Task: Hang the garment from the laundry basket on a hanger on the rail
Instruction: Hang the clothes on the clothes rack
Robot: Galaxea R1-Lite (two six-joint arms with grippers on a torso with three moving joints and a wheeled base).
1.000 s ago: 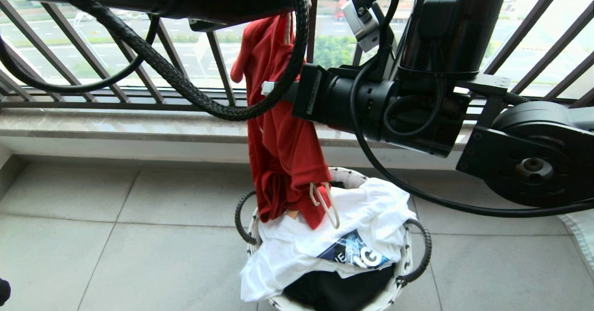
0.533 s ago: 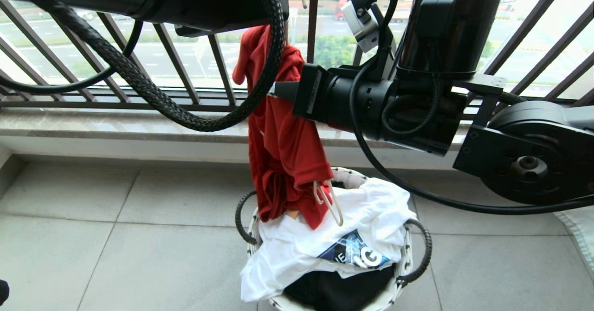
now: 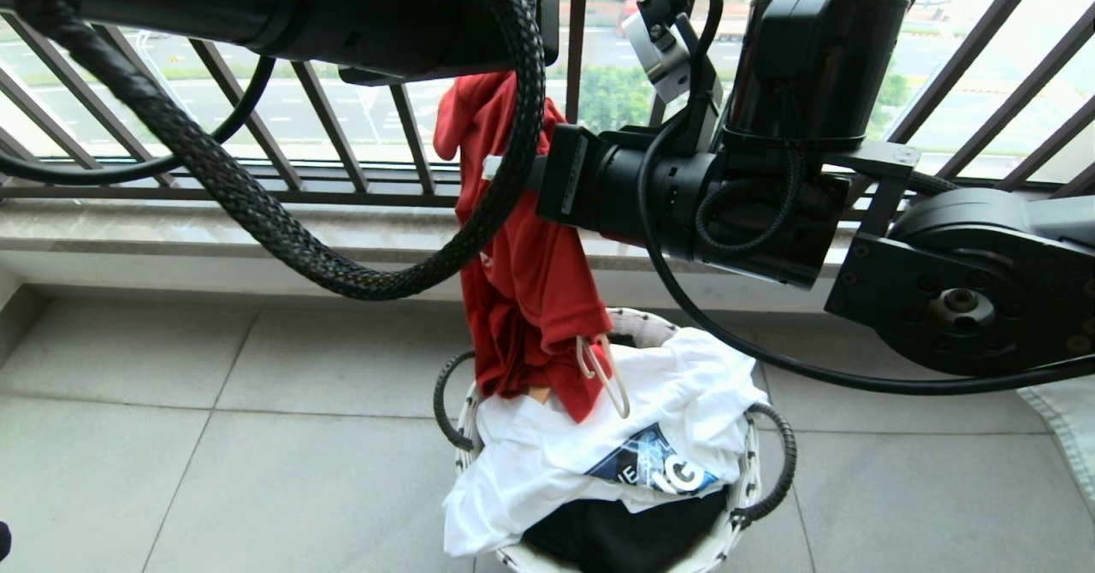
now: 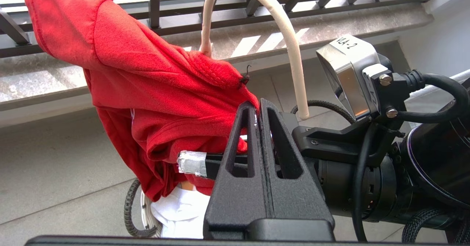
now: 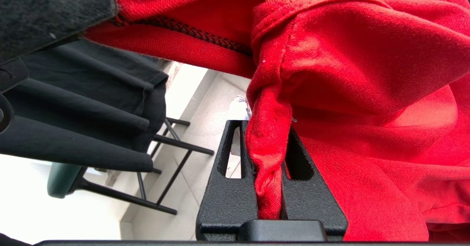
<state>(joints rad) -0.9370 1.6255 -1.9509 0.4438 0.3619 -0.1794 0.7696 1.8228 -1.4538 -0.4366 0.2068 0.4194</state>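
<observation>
One red shirt (image 3: 526, 291) hangs over one basket (image 3: 746, 479) — right hand (image 5: 270, 172) pinches a fold of it; left hand (image 4: 259, 128), fingers pressed together, sits beside one hanger (image 4: 290, 55).

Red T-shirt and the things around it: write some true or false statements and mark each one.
1. The right gripper pinches a fold of the red T-shirt between its fingers. True.
2. The red T-shirt lies wholly inside the laundry basket. False: it hangs raised above the basket.
3. A white printed T-shirt drapes over the basket rim. True.
4. The left gripper has its fingers spread wide. False: they are shut together.
5. The cream hanger shows its hook above the red fabric. True.
</observation>
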